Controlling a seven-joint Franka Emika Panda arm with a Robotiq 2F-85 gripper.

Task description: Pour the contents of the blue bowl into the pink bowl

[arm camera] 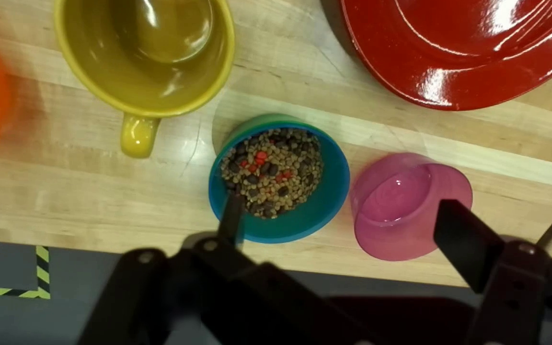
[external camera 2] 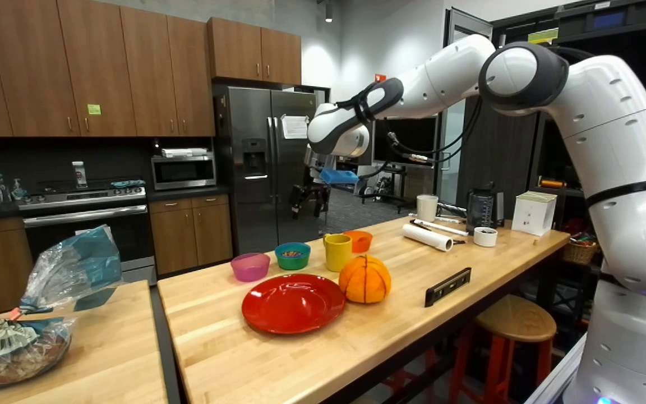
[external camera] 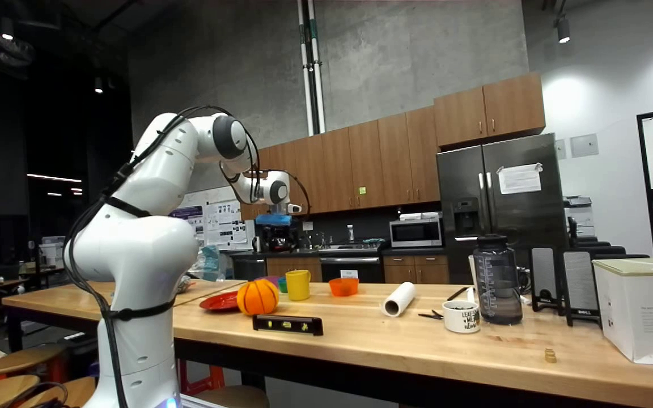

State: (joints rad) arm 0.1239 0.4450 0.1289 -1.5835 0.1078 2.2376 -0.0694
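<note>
Fingers (arm camera: pixel 470 244) of the black gripper (arm camera: pixel 340 211) extend from the bottom of the wrist view, spread wide apart. One tip overlaps the lower rim of the blue bowl (arm camera: pixel 326 206) and the other overlaps the side of the pink bowl (arm camera: pixel 400 239), but in both exterior views we see the gripper hanging well above the wooden table (external camera 2: pixel 233 348), apart from the bowls. The blue bowl stands upright, its color leaning to teal, and holds a mix (arm camera: pixel 269 167) of tan grains, dark beans and a few red bits. Just beside it is the pink bowl, its smooth inside showing. On the blue bowl's opposite side we find a yellow mug (external camera 2: pixel 338 255), its handle pointing down in the wrist view, and near all three lies a glossy red plate (external camera 2: pixel 294 306). In an exterior view, an orange pumpkin-like ball (external camera 2: pixel 364 279) sits just beside the plate; we cannot tell whether they touch. An orange bowl (external camera 2: pixel 361 241) stands near the mug, on the side away from the pink bowl. Farther along the table we see a black level (external camera 2: pixel 447 287) set on its edge, a white paper roll (external camera 2: pixel 425 236) lying on its side, a white cup (external camera: pixel 463 321) with black lettering and, near the cup, a dark bottle (external camera: pixel 497 280) with a black lid.
</note>
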